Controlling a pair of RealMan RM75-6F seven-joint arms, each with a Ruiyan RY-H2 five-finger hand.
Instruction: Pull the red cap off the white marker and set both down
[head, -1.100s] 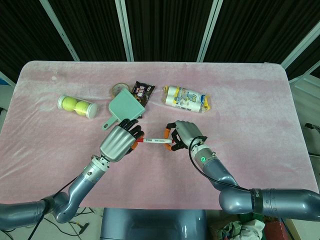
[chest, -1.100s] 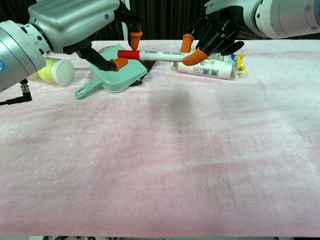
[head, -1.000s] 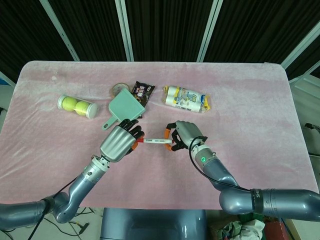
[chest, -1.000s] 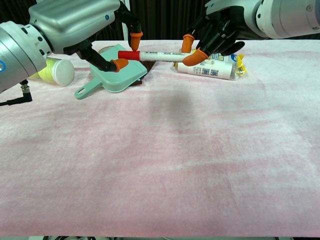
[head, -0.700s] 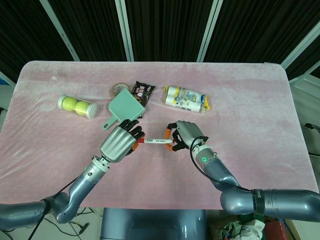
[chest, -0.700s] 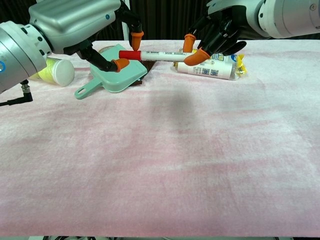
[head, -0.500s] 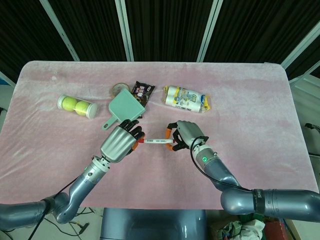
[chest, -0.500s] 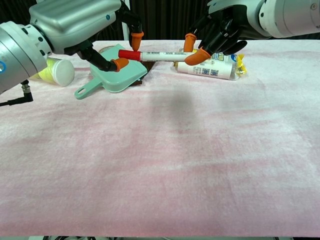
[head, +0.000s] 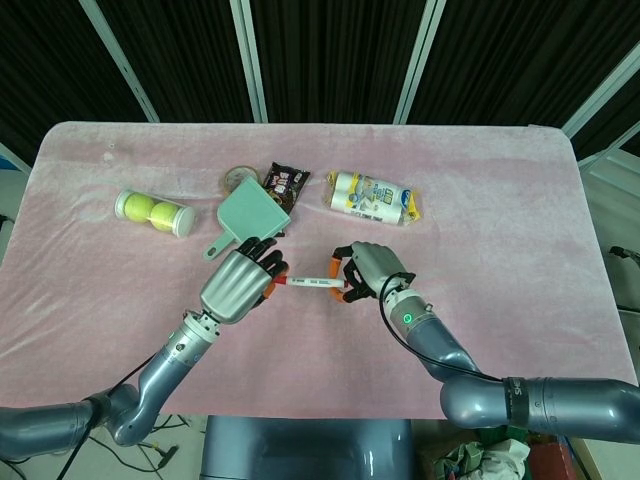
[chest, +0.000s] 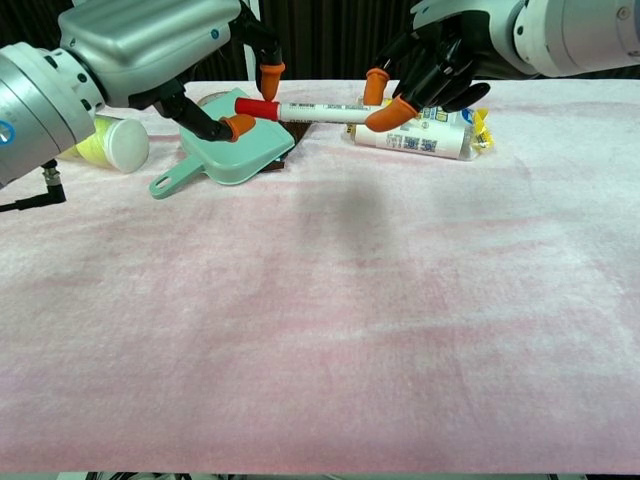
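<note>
**Two robot hands hold a capped marker level above a pink table**

A table covered in a pink cloth (head: 500, 200) fills both views. Toward its far side lie a mint-green dustpan (head: 250, 215), a clear tube of tennis balls (head: 155, 212), a clear-wrapped pack of white rolls and a small dark wrapper (head: 285, 183).

Above the middle of the table, clear of the cloth, the left hand (chest: 150, 45) and right hand (chest: 445, 50) hold one white marker (chest: 325, 112) between them, lying roughly level. The left hand pinches the red cap (chest: 257, 107) between orange-tipped fingertips (chest: 240, 126). The right hand pinches the far end of the white barrel the same way. The cap appears fully seated; no gap shows between it and the barrel.

To do this step well, the pull should likely run straight along the marker's length, hands moving apart. The right hand's pinch sits close to the barrel's end, so a firm hold matters, or the barrel may slip rather than the cap release. Pulling at an angle could twist the marker out of either pinch.
</note>
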